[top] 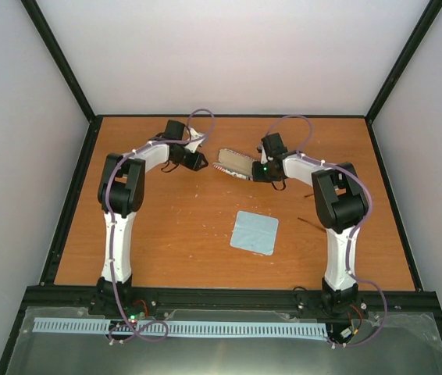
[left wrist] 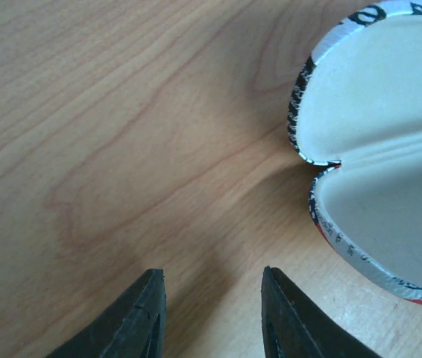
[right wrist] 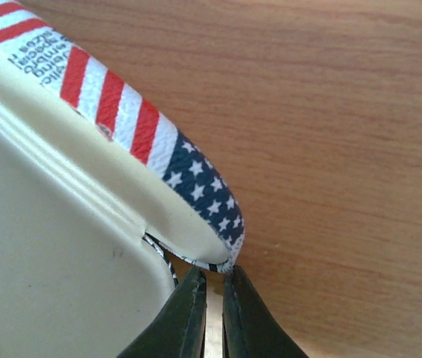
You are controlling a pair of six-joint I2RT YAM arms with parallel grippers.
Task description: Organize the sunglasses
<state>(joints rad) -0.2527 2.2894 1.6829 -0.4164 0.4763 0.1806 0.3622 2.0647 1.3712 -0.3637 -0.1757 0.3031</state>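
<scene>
Your left tool [left wrist: 211,273] hangs over bare desk [top: 166,234], its fingers partway apart and gripping nothing; just right of it lies the flag-patterned case [top: 233,166], open, cream lining up; nearer you sits the light blue cloth [top: 254,232]; your right tool [right wrist: 213,273] is almost closed but opening at the case's end rim; right of the cloth, beside the right arm, a thin dark sliver may be the sunglasses [top: 305,223], too small to tell.
</scene>
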